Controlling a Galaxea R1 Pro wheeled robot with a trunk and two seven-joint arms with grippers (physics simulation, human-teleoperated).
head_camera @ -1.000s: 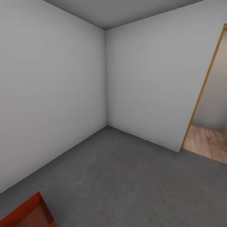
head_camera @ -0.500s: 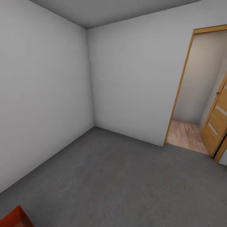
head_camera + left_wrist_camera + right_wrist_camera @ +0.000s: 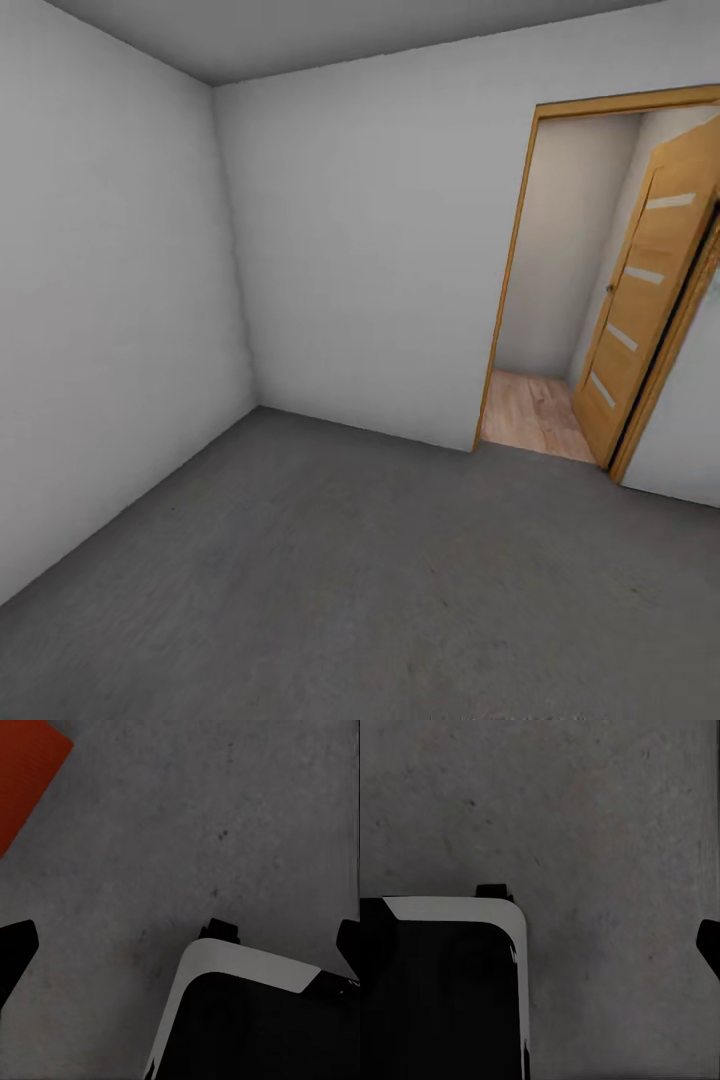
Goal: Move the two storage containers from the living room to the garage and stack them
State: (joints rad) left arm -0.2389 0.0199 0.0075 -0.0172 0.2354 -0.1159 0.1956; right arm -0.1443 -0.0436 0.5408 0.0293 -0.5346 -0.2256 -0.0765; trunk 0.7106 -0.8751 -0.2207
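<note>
Bare garage with a grey concrete floor [image 3: 380,590] and an open wooden door [image 3: 640,300]. One orange-red storage container [image 3: 26,780] sits on the floor beside the left end effector [image 3: 180,945], which is released and empty; the right end effector is open and empty. The container looks light and rigid, best gripped by a wall.

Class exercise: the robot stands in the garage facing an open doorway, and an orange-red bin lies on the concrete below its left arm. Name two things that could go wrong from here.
1. The wooden door stands wide open beyond the doorway; driving through, the base or an arm might clip it.
2. The storage container lies on the concrete floor close by the left gripper, seen by the left wrist camera; turning, the base could nudge it.
</note>
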